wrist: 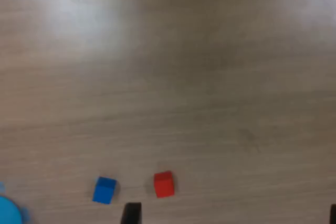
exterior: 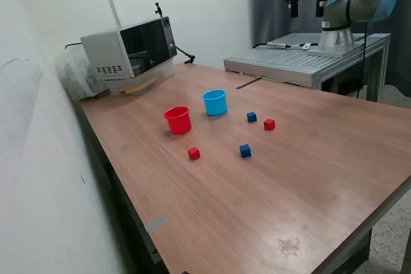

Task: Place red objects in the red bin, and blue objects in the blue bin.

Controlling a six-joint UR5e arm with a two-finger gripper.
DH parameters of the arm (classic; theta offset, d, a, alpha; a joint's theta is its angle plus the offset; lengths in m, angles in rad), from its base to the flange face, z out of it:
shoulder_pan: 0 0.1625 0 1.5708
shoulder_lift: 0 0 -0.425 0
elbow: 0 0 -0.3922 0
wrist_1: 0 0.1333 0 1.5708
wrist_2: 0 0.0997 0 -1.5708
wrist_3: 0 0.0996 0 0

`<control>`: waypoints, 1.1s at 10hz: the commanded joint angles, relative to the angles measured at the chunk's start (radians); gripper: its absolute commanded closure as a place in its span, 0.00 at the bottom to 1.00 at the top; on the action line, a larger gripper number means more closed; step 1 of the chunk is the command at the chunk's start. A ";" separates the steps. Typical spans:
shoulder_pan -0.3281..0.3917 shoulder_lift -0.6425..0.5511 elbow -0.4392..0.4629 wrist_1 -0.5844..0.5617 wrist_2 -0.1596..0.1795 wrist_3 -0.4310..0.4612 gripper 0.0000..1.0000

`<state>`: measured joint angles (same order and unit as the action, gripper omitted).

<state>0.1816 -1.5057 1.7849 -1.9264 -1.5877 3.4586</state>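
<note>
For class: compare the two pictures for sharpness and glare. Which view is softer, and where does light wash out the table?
Exterior view: sharp, evenly lit, faint shadows beside the red cup and blue cup. Wrist view: soft and blurred, with pale glare on the table; the red cube and blue cube have fuzzy edges.

Blue bin (wrist: 9, 212) and pincer fingertips (wrist: 131, 212) edge-cropped in wrist view.
</note>
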 commanded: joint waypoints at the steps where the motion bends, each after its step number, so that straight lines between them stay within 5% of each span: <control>1: -0.031 0.137 0.005 -0.147 0.000 0.010 0.00; 11: -0.234 0.490 -0.038 -0.359 -0.052 0.030 0.00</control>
<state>-0.0380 -1.0483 1.7476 -2.2636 -1.6322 3.4886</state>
